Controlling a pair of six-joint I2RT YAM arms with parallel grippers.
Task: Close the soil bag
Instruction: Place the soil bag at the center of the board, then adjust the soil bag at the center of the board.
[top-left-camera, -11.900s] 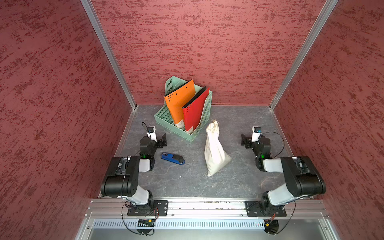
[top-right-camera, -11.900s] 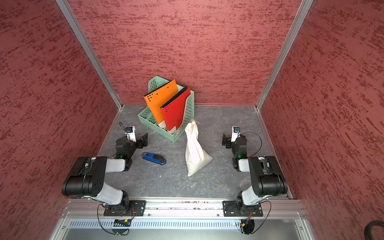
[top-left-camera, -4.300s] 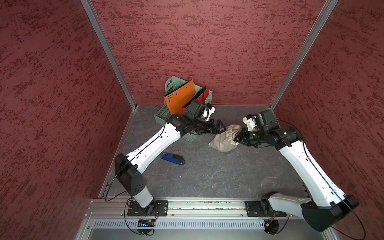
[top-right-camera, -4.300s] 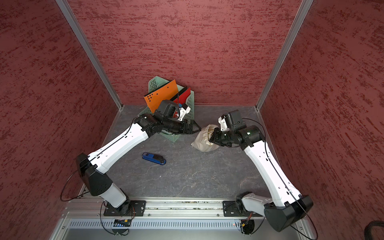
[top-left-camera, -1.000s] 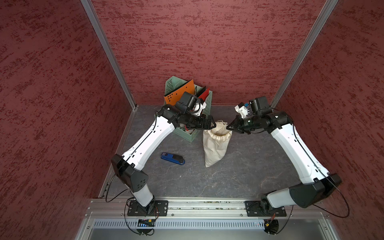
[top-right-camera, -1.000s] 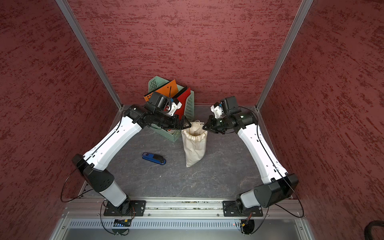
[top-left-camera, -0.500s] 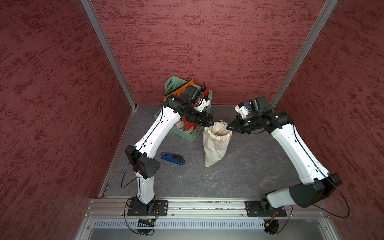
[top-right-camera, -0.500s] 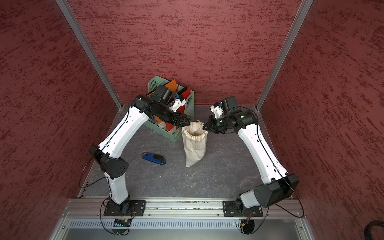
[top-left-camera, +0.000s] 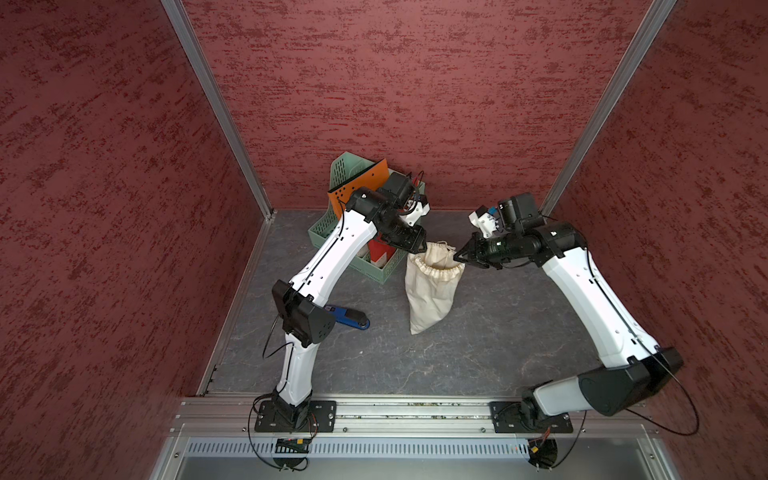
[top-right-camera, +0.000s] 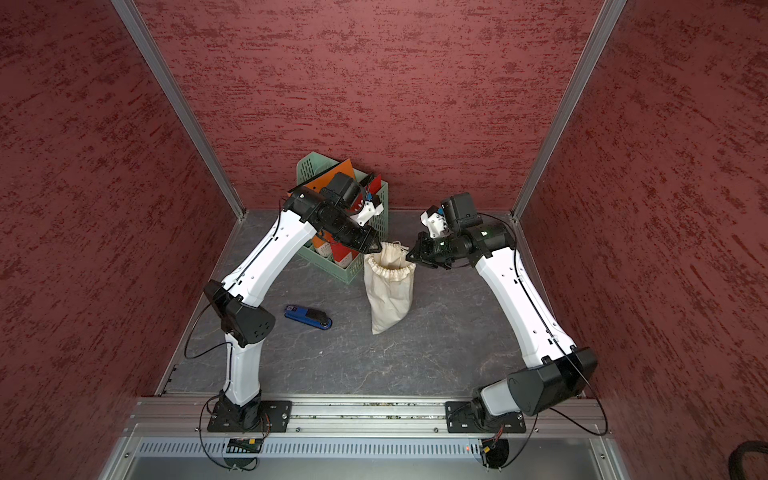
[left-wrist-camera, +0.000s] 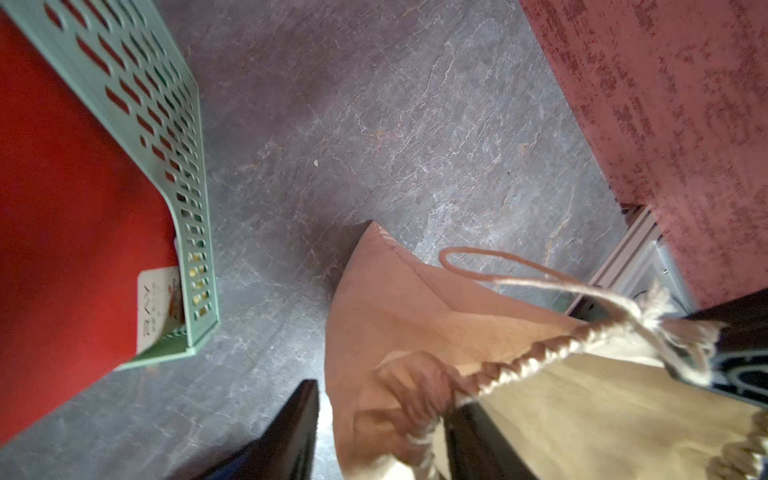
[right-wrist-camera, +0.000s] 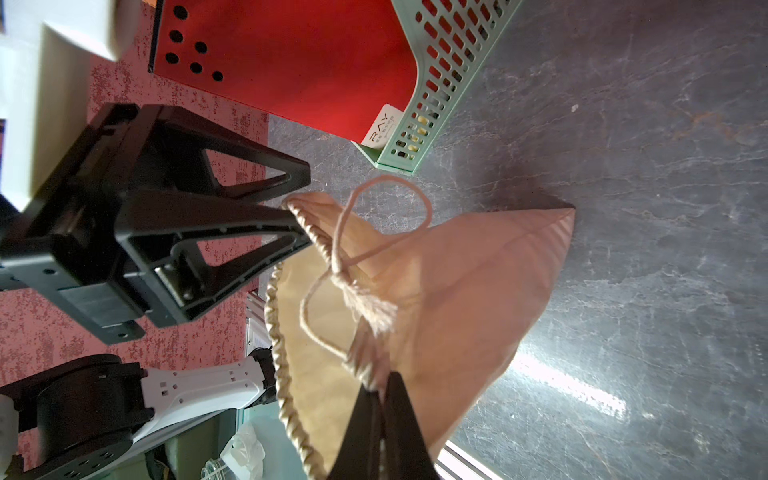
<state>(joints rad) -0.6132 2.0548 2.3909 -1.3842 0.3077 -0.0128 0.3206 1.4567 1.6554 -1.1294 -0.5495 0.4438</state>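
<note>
Standing just beside the file rack (top-left-camera: 342, 166), the soil bag (top-left-camera: 430, 291) — seemingly soft, limp cloth — is best taken by its cord (right-wrist-camera: 384, 178); right gripper (top-left-camera: 457, 257) pinches the hem, left gripper (top-left-camera: 422, 248) narrowed around it, unclamped.

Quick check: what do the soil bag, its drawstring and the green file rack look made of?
The soil bag looks like soft matte cream cloth, probably cotton: it creases and its neck gathers in ruffles. The drawstring is thin twisted pale cord, fraying at the knot, likely cotton too. The file rack seems rigid mint-green plastic, judging by smooth moulded slotted walls.
</note>
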